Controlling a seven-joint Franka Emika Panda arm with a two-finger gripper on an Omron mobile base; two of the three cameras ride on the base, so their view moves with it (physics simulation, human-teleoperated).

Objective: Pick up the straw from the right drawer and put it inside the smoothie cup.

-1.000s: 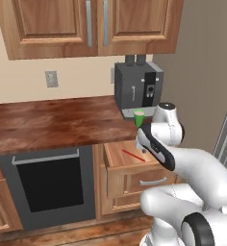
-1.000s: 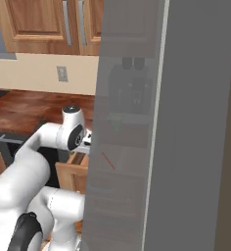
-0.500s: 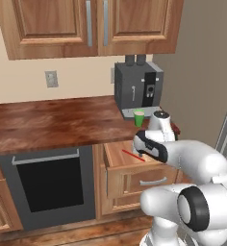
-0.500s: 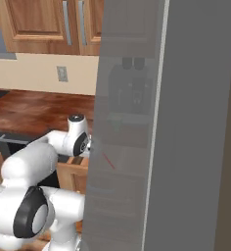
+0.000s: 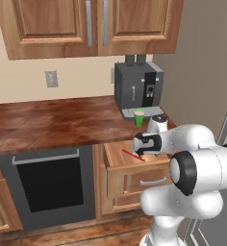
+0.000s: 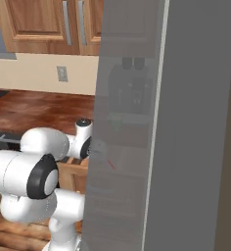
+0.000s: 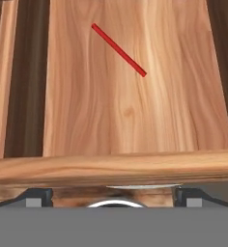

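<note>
Wooden cabinets (image 5: 91, 26) (beige wall (image 5: 19, 79))

No text, label, brand, number or sign can be read anywhere in these views. The coffee machine (image 5: 138, 89) carries a narrow dark panel with a few pale specks on its front (too small and blurred to make out as letters or figures). The wall outlet (image 5: 51, 79) is blank, and so is the smoothie cup (image 5: 139, 118), a plain green. The right drawer (image 7: 135, 111) shows only bare wood grain on its floor and front edge, with nothing printed or stamped on it, and the straw (image 7: 119, 50) lying there is plain red. The cabinet doors (image 5: 91, 26) and the oven (image 5: 50, 186) front bear no markings either.
</note>
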